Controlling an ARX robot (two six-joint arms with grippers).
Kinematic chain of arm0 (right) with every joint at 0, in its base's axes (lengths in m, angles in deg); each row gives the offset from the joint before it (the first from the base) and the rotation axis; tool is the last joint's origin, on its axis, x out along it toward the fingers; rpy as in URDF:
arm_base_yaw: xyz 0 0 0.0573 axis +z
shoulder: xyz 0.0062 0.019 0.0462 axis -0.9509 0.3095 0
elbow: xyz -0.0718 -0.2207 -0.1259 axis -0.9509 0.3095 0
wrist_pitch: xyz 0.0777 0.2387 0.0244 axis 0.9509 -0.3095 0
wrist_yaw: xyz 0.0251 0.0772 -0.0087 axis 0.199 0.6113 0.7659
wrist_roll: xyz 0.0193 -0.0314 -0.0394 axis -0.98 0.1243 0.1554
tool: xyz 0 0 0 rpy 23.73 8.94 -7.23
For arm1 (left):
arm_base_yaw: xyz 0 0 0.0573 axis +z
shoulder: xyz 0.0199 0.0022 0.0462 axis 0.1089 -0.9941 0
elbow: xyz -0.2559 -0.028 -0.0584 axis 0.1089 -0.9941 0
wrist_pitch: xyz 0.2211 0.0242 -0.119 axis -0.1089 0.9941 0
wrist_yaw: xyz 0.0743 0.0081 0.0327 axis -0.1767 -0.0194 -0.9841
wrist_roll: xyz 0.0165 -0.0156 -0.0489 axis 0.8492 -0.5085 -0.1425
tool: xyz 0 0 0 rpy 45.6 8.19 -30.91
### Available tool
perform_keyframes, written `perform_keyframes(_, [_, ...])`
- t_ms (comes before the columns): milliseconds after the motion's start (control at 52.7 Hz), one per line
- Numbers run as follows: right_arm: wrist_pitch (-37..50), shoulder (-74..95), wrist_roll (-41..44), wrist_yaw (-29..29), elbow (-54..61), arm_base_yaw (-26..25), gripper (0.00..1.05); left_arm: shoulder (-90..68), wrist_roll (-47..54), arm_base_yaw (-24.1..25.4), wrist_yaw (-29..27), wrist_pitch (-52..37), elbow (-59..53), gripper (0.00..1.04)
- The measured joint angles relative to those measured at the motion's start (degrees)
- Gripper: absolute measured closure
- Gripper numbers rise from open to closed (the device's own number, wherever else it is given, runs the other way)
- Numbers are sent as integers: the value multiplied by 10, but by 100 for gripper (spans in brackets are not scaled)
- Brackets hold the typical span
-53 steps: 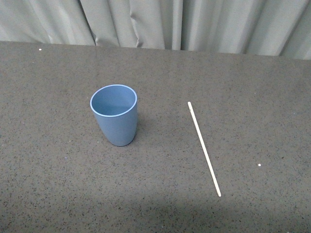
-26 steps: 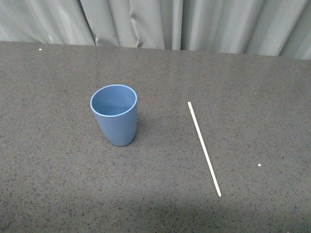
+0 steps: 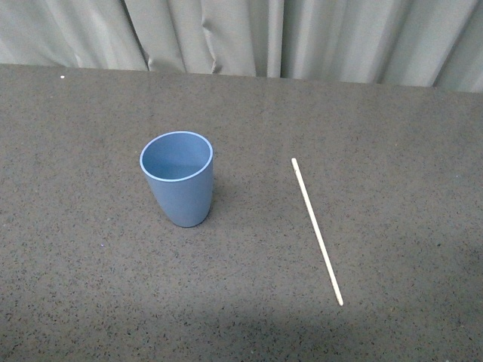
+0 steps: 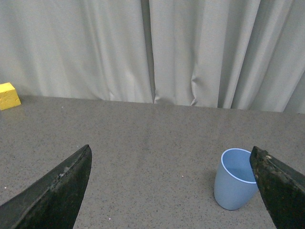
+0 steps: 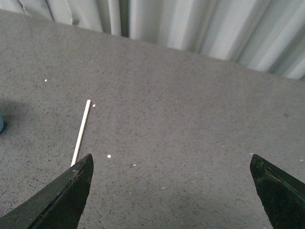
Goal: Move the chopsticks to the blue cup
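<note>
Front view: dark speckled table point(image 3: 75, 294) filling most of the frame, with a pale grey curtain point(image 3: 241, 34) across the top edge. Left of centre, the blue cup point(image 3: 177, 181), upright with its mouth open to the camera. Right of centre, the chopsticks point(image 3: 317, 231), shown as 1 thin off-white stick lying flat on the table. Slanted from the middle right down toward the lower right. Well apart from the cup, touching nothing else. Only view with the cup and the stick both shown whole.

Left wrist view: left gripper point(image 4: 170, 148) wide open, its 2 dark fingers point(image 4: 57, 195) spread far apart with nothing held between them. Blue cup point(image 4: 234, 183) standing on the table well beyond and below one fingertip, apart from it. Shown only here: a small yellow block point(image 4: 8, 95) at the far edge of the table, by the curtain.

Right wrist view: right gripper point(image 5: 171, 157) also wide open, its 2 dark fingers point(image 5: 57, 200) far apart and gripping nothing. Chopsticks point(image 5: 80, 133) flat on the table, one end far below a fingertip; not touching. At the frame edge near the stick, a thin blue sliver point(image 5: 1, 125), probably the cup's side.
</note>
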Motion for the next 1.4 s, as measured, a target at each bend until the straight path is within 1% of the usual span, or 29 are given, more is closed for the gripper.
perform_keyframes(76, [14,85,-18,0,-37,11,9,0,0,0,0,0,0,7])
perform_keyframes(152, [5,198,-42,7,-103,28,9,0,0,0,0,0,0,7])
perform_keyframes(247, [-47,316,-73,22,-190,51,9,0,0,0,0,0,0,7])
perform_keyframes(322, [-83,374,-89,29,-236,62,9,0,0,0,0,0,0,7])
perform_keyframes(398, [-110,426,-104,24,-282,70,9,0,0,0,0,0,0,7])
perform_keyframes(721, [-225,592,-140,25,-445,95,9,0,0,0,0,0,0,7])
perform_keyframes(835, [-263,649,-150,35,-499,104,9,0,0,0,0,0,0,7])
perform_keyframes(967, [-296,693,-155,36,-545,111,9,0,0,0,0,0,0,7])
perform_keyframes(1119, [-317,718,-155,41,-568,116,10,0,0,0,0,0,0,7])
perform_keyframes(1176, [-322,723,-155,41,-573,117,15,0,0,0,0,0,0,7])
perform_keyframes(1290, [-332,733,-154,38,-588,120,36,0,0,0,0,0,0,7])
perform_keyframes(1404, [-343,738,-152,30,-595,121,53,0,0,0,0,0,0,7])
